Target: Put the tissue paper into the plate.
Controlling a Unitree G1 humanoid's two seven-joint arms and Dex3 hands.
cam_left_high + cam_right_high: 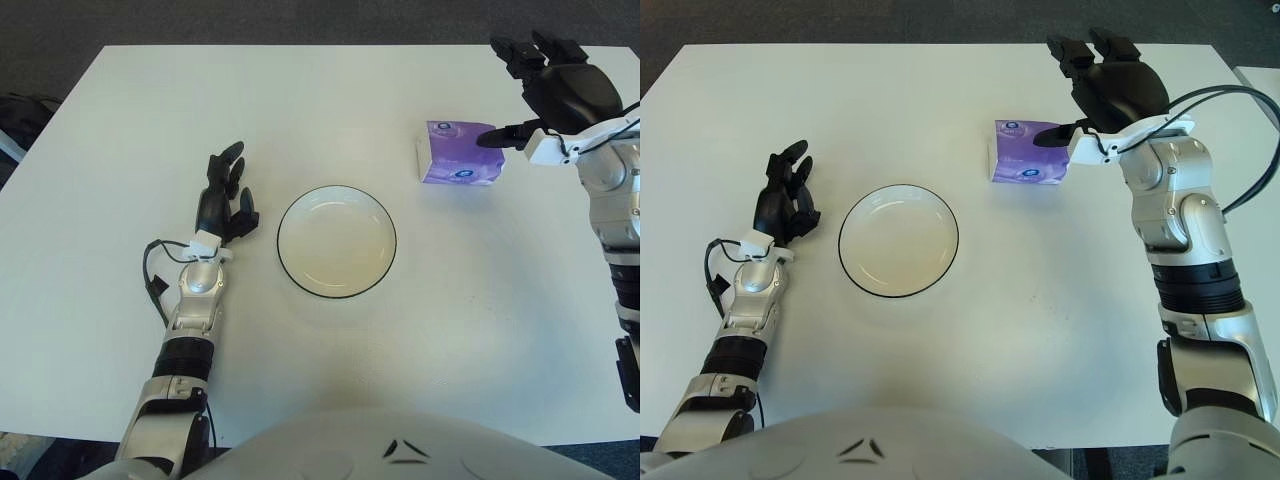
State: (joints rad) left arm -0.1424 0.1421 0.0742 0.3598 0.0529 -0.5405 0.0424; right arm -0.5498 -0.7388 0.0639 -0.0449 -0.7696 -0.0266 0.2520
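A white table (330, 100) is being shown from above, its surface filling most of both views. Dark grey flooring (300, 20) is being seen beyond its far edge and past its left corner. A dark object (15, 110) is being partly glimpsed on the floor at the left; it cannot be identified.

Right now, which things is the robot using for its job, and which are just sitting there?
For the job:
- tissue pack, purple, on the table
- plate, nothing in it
- right hand, open, above and beside the pack

Just there:
- left hand, resting left of the plate
- white table
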